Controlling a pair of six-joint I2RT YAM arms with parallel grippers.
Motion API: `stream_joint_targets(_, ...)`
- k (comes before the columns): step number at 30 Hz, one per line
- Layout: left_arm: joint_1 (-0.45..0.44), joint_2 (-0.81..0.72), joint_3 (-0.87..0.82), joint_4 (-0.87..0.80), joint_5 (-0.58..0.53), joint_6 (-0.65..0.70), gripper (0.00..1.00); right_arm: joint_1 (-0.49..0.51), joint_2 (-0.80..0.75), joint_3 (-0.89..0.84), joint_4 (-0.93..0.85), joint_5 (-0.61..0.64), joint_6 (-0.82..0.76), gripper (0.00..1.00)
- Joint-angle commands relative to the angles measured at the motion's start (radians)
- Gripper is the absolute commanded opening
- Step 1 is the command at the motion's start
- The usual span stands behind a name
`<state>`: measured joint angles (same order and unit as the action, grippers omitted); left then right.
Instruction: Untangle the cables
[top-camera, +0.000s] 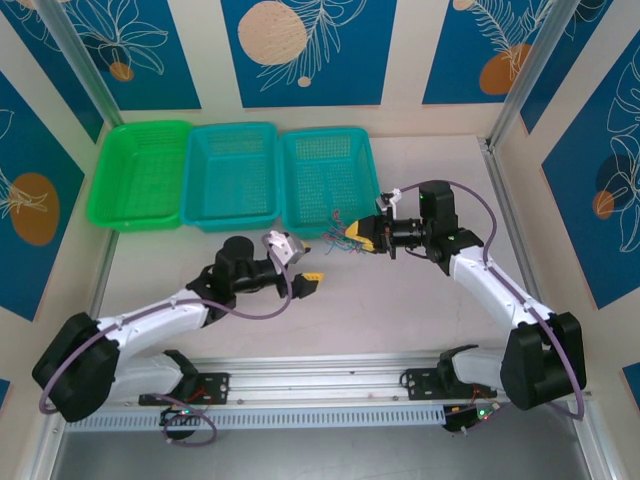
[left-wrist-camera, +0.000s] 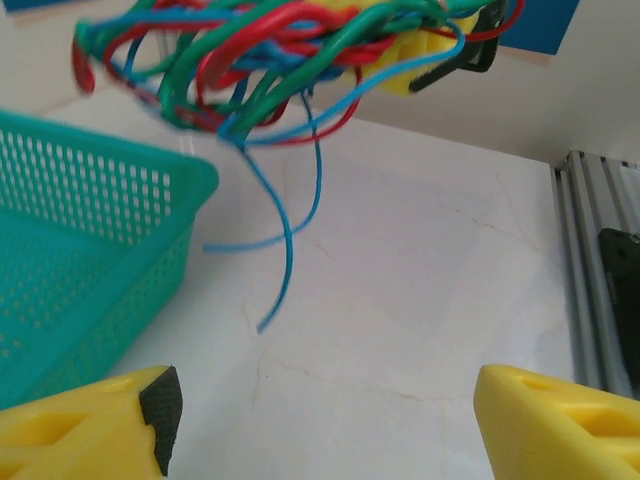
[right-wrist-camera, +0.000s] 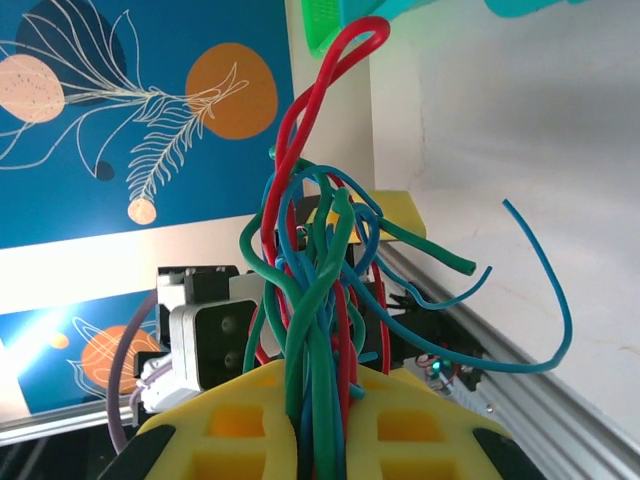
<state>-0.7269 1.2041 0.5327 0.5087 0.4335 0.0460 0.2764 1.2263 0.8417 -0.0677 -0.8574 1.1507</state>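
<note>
Cables, position: we find the cables (top-camera: 338, 232) as one knotted bundle of green, red and blue strands. It is lifted off the table (top-camera: 400, 320) just right of centre in the top view, at the near rim of the rightmost teal basket (top-camera: 325, 175).
Right gripper: the right gripper (top-camera: 362, 237) is pinched on the root of the bundle. In its wrist view the strands run straight out between the yellow fingers and fan toward the top of the frame.
Left gripper: the left gripper (top-camera: 308, 278) is spread wide and holds nothing. Its fingers (left-wrist-camera: 90, 430) sit in the lower corners of its wrist view with bare table between them.
Governing relation: in the top view the bundle lies up and to the right of the left gripper, near but apart. In the left wrist view it sits along the top of the frame, above the gap.
Long axis: roughly left to right in the top view, in line with the right gripper.
Loose end: one blue strand (left-wrist-camera: 288, 250) hangs toward the centre of the left wrist view and is the strand nearest the left fingers.
Judgement: we judge the left arm best placed to reach up and forward for that free end.
</note>
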Motion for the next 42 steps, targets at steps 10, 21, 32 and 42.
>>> stream_joint_targets(10, -0.076, 0.156, 0.130, 0.194, -0.090, 0.070, 0.20, 0.037, -0.037, 0.028, -0.015, -0.022, 0.107, 0.00)
stream_joint_targets(21, -0.075, 0.008, 0.070, 0.043, -0.359, 0.008, 0.00, -0.074, -0.028, -0.034, -0.177, 0.041, -0.051, 0.10)
stream_joint_targets(32, -0.069, -0.146, 0.080, -0.162, -0.541, -0.067, 0.00, -0.275, -0.055, -0.215, -0.322, 0.155, -0.252, 0.10)
stream_joint_targets(42, -0.063, -0.213, 0.119, -0.322, -0.721, -0.224, 0.00, -0.228, -0.105, -0.312, -0.446, 0.581, -0.291, 0.24)
